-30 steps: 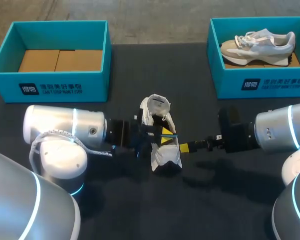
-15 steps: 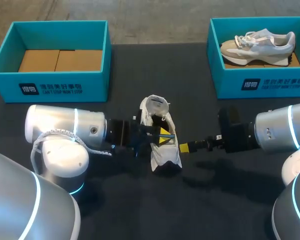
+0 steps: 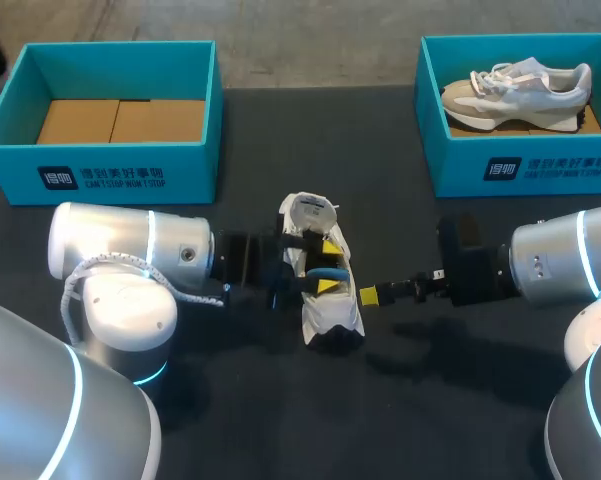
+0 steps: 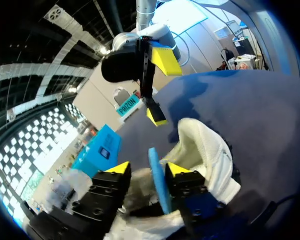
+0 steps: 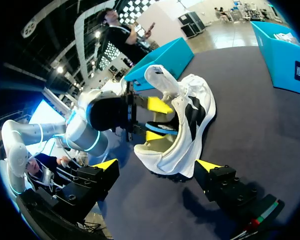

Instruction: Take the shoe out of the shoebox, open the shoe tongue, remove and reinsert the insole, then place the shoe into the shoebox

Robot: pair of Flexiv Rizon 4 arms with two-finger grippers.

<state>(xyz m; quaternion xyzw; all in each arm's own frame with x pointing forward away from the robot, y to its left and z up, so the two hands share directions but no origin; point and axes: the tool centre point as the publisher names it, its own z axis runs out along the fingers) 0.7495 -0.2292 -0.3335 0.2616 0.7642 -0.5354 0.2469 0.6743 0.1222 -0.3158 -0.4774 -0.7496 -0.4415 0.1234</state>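
A white shoe (image 3: 325,300) lies in the middle of the black table (image 3: 280,420), its opening turned toward my left arm. My left gripper (image 3: 327,266) reaches into that opening, fingers apart. A blue insole (image 4: 158,182) stands on edge between them, close to one finger (image 4: 177,169) and apart from the other. In the right wrist view the insole (image 5: 162,127) shows as a blue strip inside the shoe (image 5: 182,135). My right gripper (image 5: 157,165) stands wide open just off the shoe's sole side, one yellow tip (image 3: 368,295) beside the shoe.
A teal shoebox (image 3: 100,165) with a cardboard liner sits at the back left. A second teal shoebox (image 3: 520,170) at the back right holds a grey and beige sneaker (image 3: 515,85).
My left gripper's fingers have spread apart inside the shoe, and the blue insole now shows between them. The shoe and the right arm have stayed where they were.
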